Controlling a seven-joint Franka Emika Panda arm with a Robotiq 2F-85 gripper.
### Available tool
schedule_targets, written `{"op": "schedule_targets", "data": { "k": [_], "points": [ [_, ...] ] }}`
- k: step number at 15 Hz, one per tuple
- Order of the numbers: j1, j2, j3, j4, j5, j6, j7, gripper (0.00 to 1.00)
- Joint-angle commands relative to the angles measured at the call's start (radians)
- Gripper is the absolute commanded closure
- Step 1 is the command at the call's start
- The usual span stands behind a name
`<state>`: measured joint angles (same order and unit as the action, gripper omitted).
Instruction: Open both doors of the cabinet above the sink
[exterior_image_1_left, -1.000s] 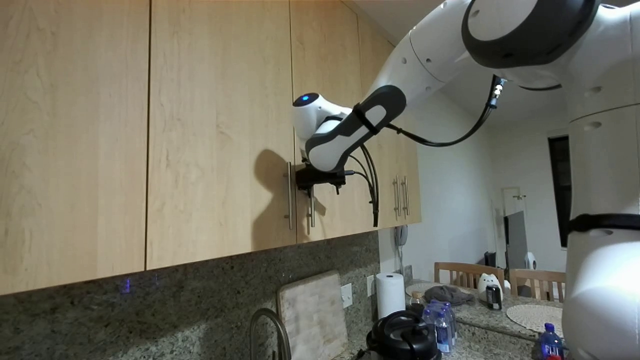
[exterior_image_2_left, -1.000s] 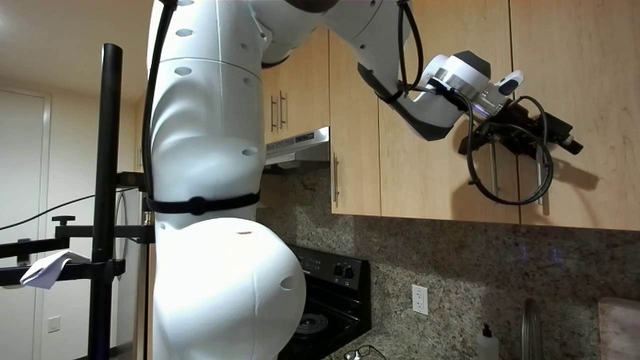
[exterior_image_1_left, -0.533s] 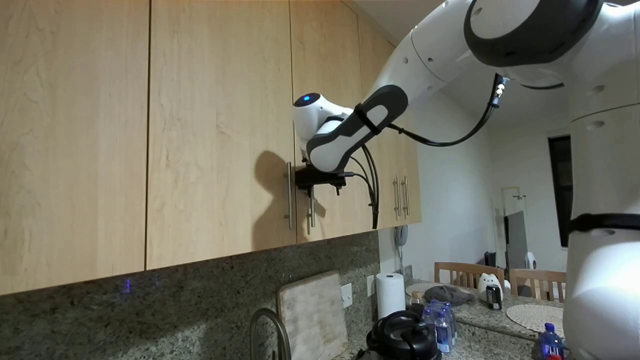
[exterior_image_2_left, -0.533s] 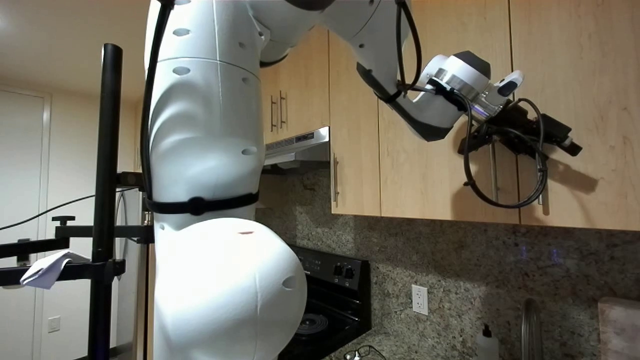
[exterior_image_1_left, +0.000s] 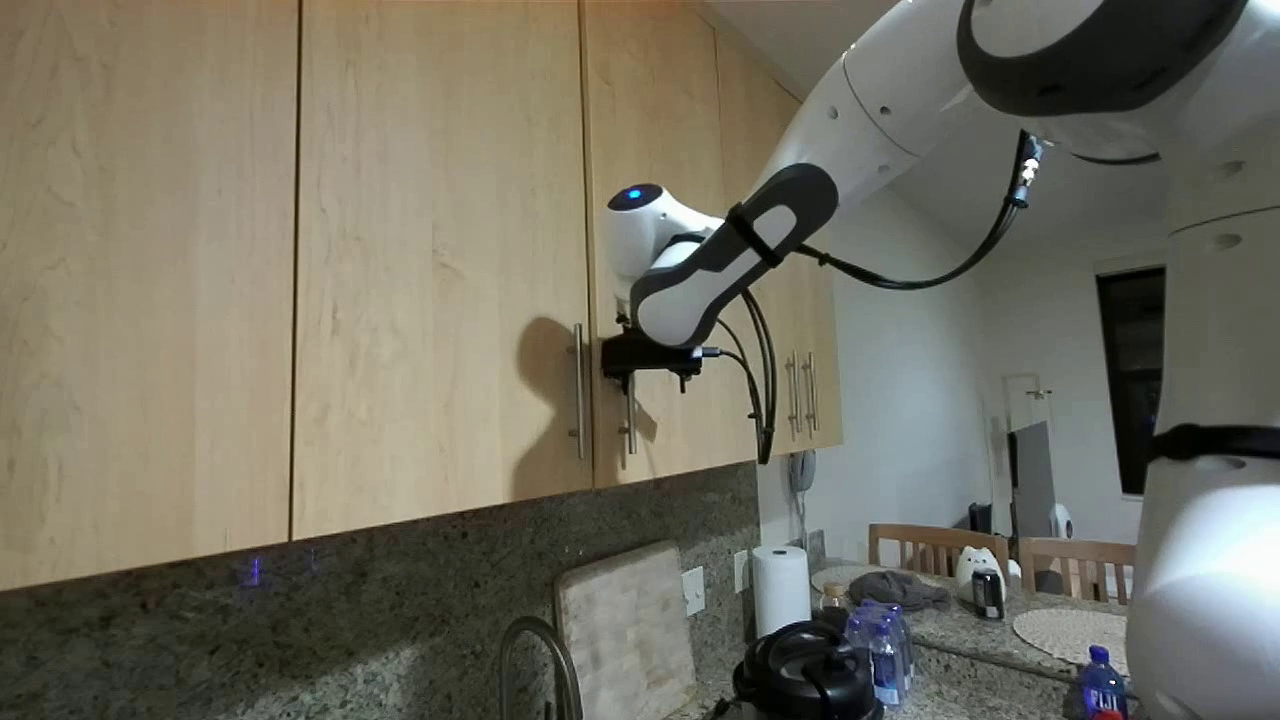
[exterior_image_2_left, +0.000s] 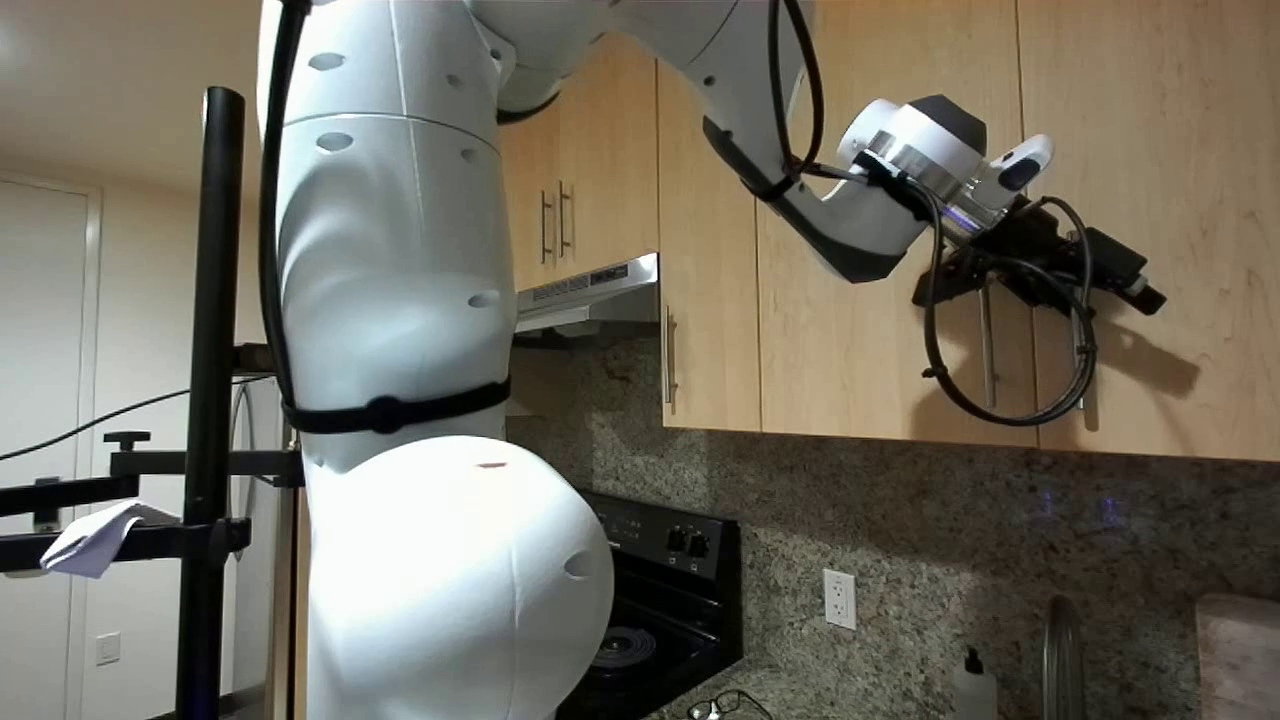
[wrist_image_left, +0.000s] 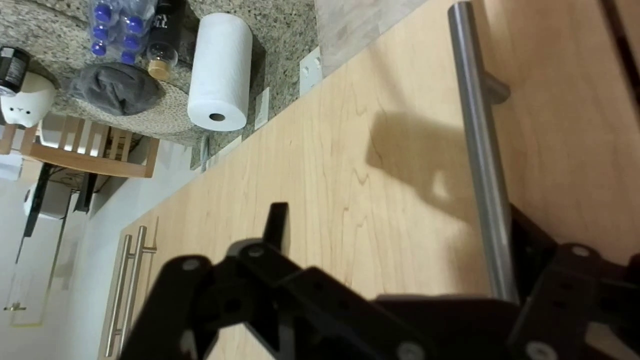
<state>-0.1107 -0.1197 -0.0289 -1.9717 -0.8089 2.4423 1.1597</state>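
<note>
In both exterior views the white robot arm (exterior_image_1_left: 700, 255) is hanging in front of the maple wall cabinet (exterior_image_2_left: 1075, 90), above a granite backsplash (exterior_image_1_left: 300, 620). In the wrist view the fingers (wrist_image_left: 276, 225) are standing well apart, and the brushed-metal handle (wrist_image_left: 480, 150) of the right-hand door (exterior_image_1_left: 655, 110) is running between them, close to one finger; whether they are touching, I cannot tell. Nor can I tell if that door is standing slightly ajar. The left-hand door (exterior_image_1_left: 440, 250) is hanging closed, its matching handle (exterior_image_1_left: 579, 390) near the seam. Below, a cutting board (exterior_image_1_left: 628, 630) is leaning near a curved faucet (exterior_image_1_left: 547, 637).
</note>
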Motion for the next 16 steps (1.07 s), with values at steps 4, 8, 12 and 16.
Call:
{"op": "schedule_targets", "data": {
  "k": [4,8,12,16],
  "points": [
    [-0.029,-0.173,-0.057,-0.212,0.077,0.11,-0.082,0.0],
    [-0.043,-0.236,-0.08,-0.261,0.168,0.091,-0.204,0.0],
    [-0.072,-0.276,-0.093,-0.281,0.231,0.084,-0.361,0.0],
    [-0.106,-0.297,-0.111,-0.298,0.305,0.097,-0.525,0.0]
  ]
}}
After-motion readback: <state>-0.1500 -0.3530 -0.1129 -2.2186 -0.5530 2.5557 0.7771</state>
